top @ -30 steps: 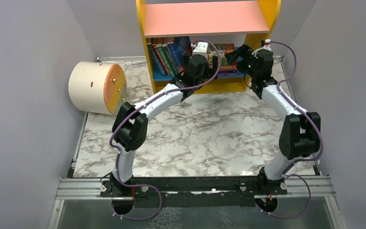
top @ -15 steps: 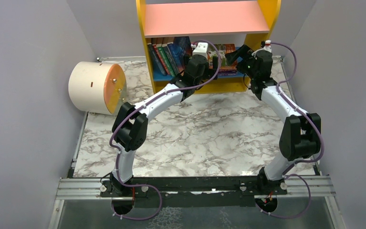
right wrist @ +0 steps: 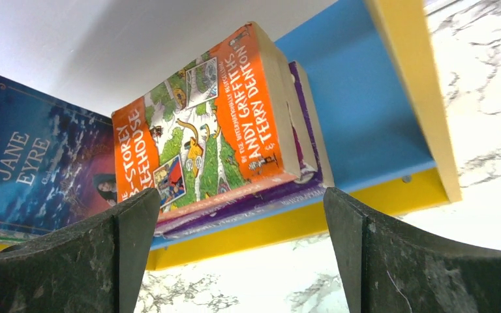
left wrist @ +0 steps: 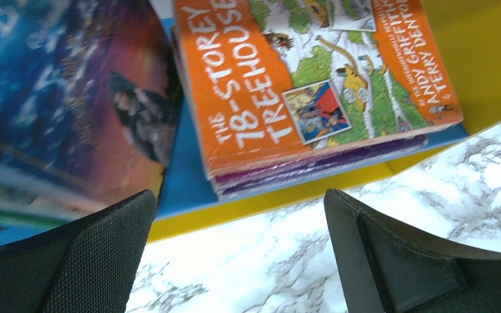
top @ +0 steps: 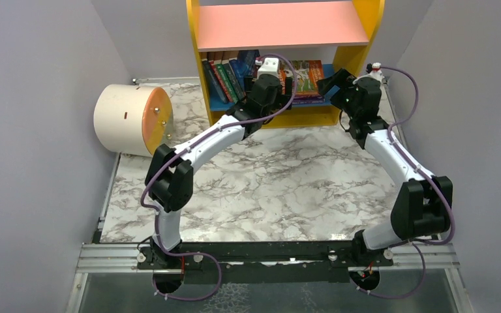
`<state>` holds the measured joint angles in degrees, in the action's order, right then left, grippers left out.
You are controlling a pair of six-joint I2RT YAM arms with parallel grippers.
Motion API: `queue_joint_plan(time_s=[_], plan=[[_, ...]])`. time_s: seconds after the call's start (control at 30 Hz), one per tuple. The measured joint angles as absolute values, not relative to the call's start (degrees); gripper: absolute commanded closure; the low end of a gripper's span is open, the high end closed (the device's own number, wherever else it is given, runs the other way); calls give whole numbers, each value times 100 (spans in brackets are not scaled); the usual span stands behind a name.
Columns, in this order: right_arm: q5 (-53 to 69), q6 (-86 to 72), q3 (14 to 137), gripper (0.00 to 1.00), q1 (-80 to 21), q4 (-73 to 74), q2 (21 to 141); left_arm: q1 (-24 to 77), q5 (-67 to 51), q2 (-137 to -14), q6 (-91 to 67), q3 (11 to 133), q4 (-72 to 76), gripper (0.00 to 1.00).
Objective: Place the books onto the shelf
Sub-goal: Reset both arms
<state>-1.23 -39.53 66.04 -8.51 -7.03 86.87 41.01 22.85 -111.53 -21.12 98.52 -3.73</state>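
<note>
Books: all those in view are on the shelf's lower blue board (right wrist: 365,98), at upper centre of the top view; none is held.
Leaning row (top: 225,78): propped against the left yellow panel, spines to the front, with a dark blue book (right wrist: 32,163) titled "Jane Eyre" as its outermost.
Flat stack: an orange book (left wrist: 313,78) lies face up on a purple book (right wrist: 303,98), right of centre on the blue board and close to its front edge.
Shelf (top: 280,25): stood at the far edge of the bench (top: 267,176), with the pink board above the books.
Left pincer (left wrist: 235,195): spread wide and empty, just in front of the gap between row and stack.
Right pincer (right wrist: 240,195): spread wide and empty, facing the stack from the right.
Step in hand: judged to be the clearing away or tidying after placing, with the task near its end.
How it is done well: each arm should be drawn straight back and low, under the pink board. The stack's near corner and the leaning blue book should not be brushed, as the row looks easily tipped.
Count, books: five or so in the row, not exactly countable; at least two in the stack.
Count, other: one shelf, two arms, one cream cylinder (top: 130,119) at left of the top view.
</note>
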Motion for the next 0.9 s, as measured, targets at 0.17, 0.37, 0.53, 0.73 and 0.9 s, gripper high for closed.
queue_joint_plan(time_s=[0.17,0.37,0.53,0.73,0.9], plan=[[-386,-3732,6228,3,-851,-307,7929,4101,2388,-10449,-2106,9341,-607,1],[-423,-3656,4978,0,-851,-86,6169,4139,2226,-8831,-2093,8281,-690,1],[-196,-3673,3820,0,-851,-397,4845,4139,2141,-7977,-2102,7789,-646,1],[215,-3732,3938,0,-851,-139,4866,4139,2005,-7804,-2117,7382,-681,1],[370,-3780,3645,0,-851,-121,4357,4139,1686,-7797,-2128,7251,-821,1]])
